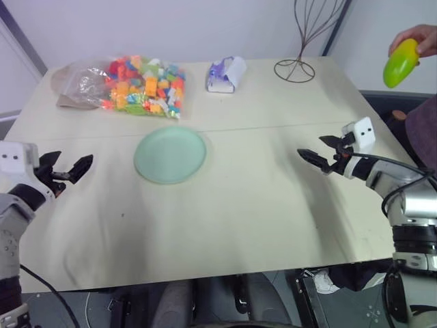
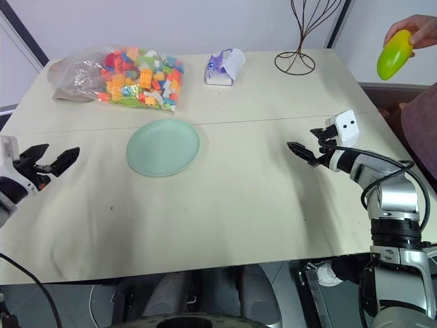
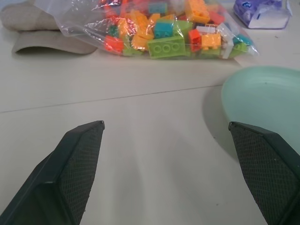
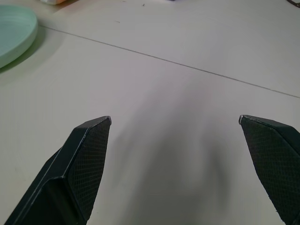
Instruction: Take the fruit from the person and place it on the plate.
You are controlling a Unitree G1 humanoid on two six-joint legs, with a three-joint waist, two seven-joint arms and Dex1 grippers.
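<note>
A person's hand [image 1: 425, 37] holds the fruit [image 1: 400, 63] up in the air past the far right corner of the table [image 1: 259, 205], well above its surface. The fruit is green with a yellow tip, and the fingers close around its upper end. A dark maroon sleeve [image 1: 422, 133] shows at the right edge below it.

The mint-green plate [image 1: 170, 155] lies bare on the table left of centre. Behind it sits a clear bag of multicoloured toy blocks [image 1: 140, 85] with a beige cloth [image 3: 35, 28] tucked under its left end. To the right of the bag lies a small purple and white packet [image 1: 226, 74], and further right a dark wire stand [image 1: 300, 41] rises from the table's back edge.

The left pincer [image 1: 67, 169] hovers over the table's left edge with its black fingers spread wide and nothing between them. The right pincer [image 1: 322, 152] hangs above the table to the right of the plate, well below the fruit, its fingers likewise wide apart and holding nothing
</note>
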